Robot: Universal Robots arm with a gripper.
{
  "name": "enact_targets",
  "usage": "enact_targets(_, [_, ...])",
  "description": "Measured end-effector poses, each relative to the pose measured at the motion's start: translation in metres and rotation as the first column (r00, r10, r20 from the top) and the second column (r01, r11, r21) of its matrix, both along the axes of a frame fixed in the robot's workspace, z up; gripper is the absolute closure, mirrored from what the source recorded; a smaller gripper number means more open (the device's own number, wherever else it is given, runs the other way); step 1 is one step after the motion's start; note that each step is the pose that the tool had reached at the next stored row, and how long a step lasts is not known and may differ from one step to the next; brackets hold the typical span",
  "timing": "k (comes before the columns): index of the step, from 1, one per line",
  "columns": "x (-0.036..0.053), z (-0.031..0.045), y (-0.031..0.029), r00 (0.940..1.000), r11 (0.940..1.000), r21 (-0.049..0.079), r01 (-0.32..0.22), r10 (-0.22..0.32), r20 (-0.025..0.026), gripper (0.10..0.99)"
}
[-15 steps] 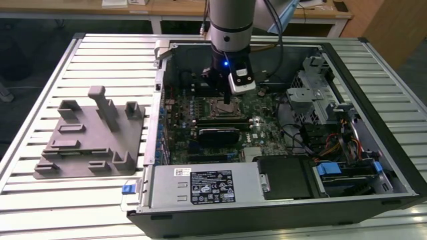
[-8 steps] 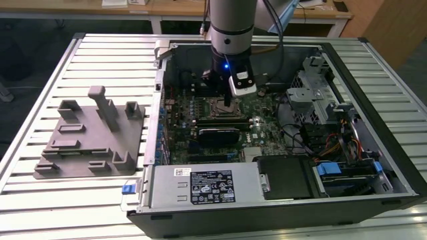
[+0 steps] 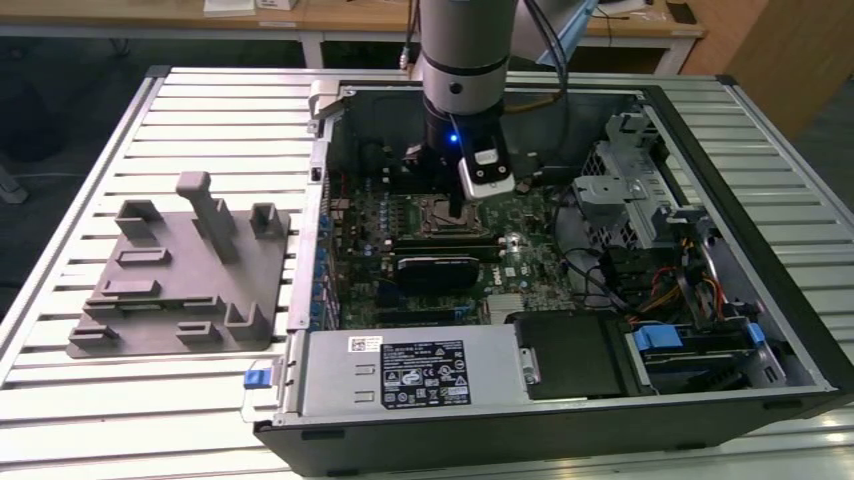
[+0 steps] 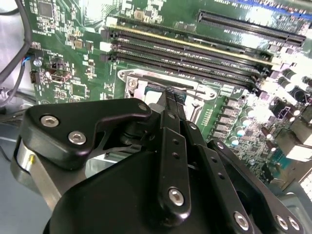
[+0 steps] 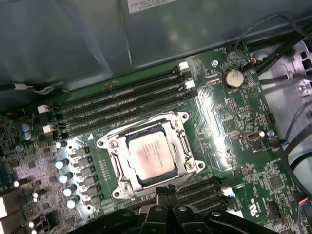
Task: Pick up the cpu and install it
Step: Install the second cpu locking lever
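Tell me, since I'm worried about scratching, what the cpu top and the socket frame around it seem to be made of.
The cpu top looks like matte silvery metal, showing a soft pale sheen with no sharp glints. The socket frame around it looks like brighter bare metal, probably stamped steel, with shiny edges and screw heads at its corners. The end effector, hovering beside the socket, looks like black metal or hard plastic; I cannot tell which.

no legible print on the power supply's label (image 3: 426,372)
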State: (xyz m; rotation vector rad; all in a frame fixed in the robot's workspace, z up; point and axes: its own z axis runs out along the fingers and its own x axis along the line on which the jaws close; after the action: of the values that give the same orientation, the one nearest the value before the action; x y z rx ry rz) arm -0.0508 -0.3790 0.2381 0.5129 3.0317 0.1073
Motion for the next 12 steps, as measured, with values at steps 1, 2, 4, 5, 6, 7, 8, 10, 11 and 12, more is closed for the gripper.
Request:
enact_targets(1, [0.0,0.0,-0.0011,1.0,1.0,0.0,0.0,0.0,0.0,0.98])
enact_targets(2, [0.0,0.0,-0.0028,1.0,1.0,0.0,0.0,0.0,0.0,0.98])
enact_targets(4, [0.0,-0.0001,-0.0047,1.0,1.0,0.0,0.0,0.0,-0.0001,0.98])
enact_targets(5, [0.0,-0.0003,-0.0057,1.0,1.0,0.0,0.0,0.0,0.0,0.98])
enact_targets(6, [0.0,-0.0006,-0.0067,1.0,1.0,0.0,-0.001,0.001,0.0,0.98])
enact_targets(7, [0.0,-0.001,-0.0076,1.0,1.0,0.0,-0.005,0.005,0.0,0.98])
enact_targets(8, [-0.0001,-0.0015,-0.0081,0.9999,0.9999,0.0,-0.012,0.012,0.0,0.98])
enact_targets(10, [-0.0003,-0.0023,-0.0083,0.9994,0.9994,0.0,-0.034,0.034,0.0001,0.98])
enact_targets(11, [-0.0003,-0.0026,-0.0085,0.9989,0.9989,0.0,-0.047,0.047,0.0001,0.98])
enact_targets(12, [-0.0004,-0.0029,-0.0086,0.9981,0.9981,0.0,-0.061,0.061,0.0,0.98])
